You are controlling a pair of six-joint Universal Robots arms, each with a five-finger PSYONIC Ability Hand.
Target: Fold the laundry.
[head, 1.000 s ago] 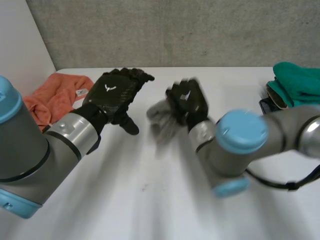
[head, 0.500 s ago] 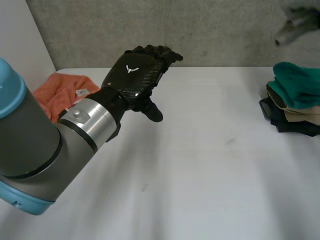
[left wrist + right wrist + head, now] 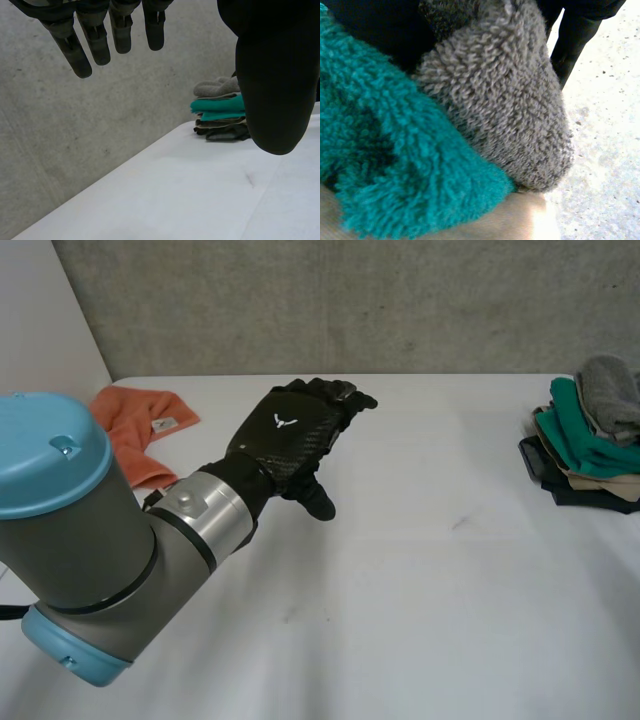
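My left hand [image 3: 290, 435] hovers open above the middle of the white table [image 3: 430, 600], its fingers [image 3: 95, 40] straight and nothing under them. At the table's right edge stands a stack of folded cloths [image 3: 585, 465]. A teal towel [image 3: 575, 435] is high in it, with a grey cloth [image 3: 612, 380] on top. In the right wrist view the grey cloth [image 3: 510, 100] rests on the teal towel [image 3: 385, 150]. My right hand [image 3: 375, 30] is shut on the grey cloth's upper end, one finger [image 3: 572, 40] beside it.
An orange cloth [image 3: 135, 425] with a small tag lies crumpled at the table's far left, behind my left arm. A beige cloth [image 3: 495, 220] and dark ones [image 3: 225, 132] sit lower in the stack. A grey concrete wall runs along the table's far edge.
My right arm has swung from the table's middle out to the right, carrying the grey cloth onto the stack. The left hand has drifted right and slightly nearer.
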